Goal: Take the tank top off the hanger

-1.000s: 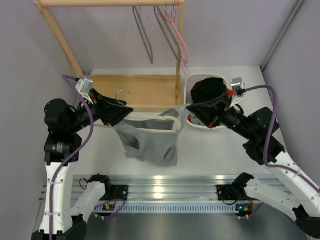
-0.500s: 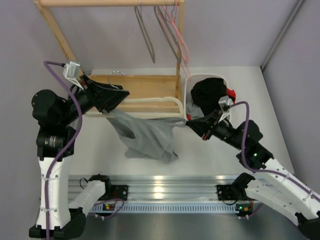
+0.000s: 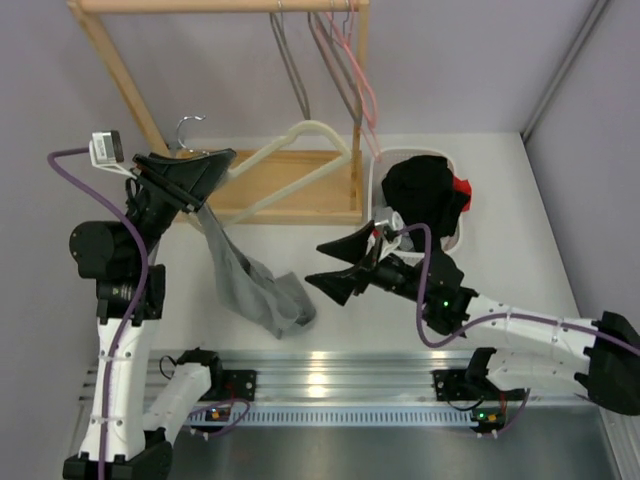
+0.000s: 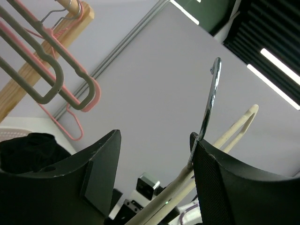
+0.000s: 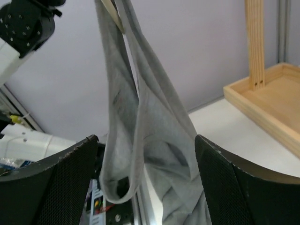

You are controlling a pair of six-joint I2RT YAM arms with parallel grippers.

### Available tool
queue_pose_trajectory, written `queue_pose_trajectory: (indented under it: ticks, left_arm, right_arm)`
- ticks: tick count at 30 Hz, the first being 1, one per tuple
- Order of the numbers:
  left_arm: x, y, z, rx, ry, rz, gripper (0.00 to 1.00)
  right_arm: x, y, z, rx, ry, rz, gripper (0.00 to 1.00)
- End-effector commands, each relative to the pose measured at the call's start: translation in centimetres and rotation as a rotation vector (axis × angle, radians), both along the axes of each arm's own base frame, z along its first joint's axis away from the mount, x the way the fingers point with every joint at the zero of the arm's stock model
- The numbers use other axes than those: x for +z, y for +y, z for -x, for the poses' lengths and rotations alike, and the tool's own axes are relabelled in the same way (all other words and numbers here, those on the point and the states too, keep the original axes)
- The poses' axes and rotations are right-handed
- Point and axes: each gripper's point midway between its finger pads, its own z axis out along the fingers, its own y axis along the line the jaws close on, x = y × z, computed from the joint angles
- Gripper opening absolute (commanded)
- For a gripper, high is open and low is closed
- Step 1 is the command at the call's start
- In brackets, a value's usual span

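Note:
My left gripper is raised at the left and shut on the neck of a cream hanger. In the left wrist view the hanger and its metal hook lie against the right finger of the gripper. The grey tank top hangs by a strap from the hanger's lower arm, and its bottom is bunched on the table. My right gripper is open just right of the cloth, holding nothing. In the right wrist view the tank top hangs ahead of the open gripper.
A wooden rack with a tray base stands at the back, with several grey and pink hangers on its rail. At the right is a white basket holding dark clothes. An aluminium rail runs along the near edge.
My right gripper has opened, let go of the tank top and moved down and to the left. My left gripper has lifted and tilted the hanger. The tank top slid off one arm and sagged onto the table.

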Motion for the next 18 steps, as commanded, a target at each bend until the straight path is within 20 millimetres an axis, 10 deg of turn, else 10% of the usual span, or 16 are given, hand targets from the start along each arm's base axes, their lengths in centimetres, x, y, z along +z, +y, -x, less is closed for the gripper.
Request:
queue_pose_trajectory:
  ticks: [1,18]
  left_arm:
    - [4.6,1.1,3.5,-0.056,-0.129,0.200,0.00]
    - [6.0,3.7,7.7,-0.311,-0.107,0.594,0.00]
  right_arm:
    - [7.4,1.1,0.7,0.038,-0.181,-0.202,0.83]
    - [8.1,11.5,1.9,0.165,-0.261,-0.260,0.88]
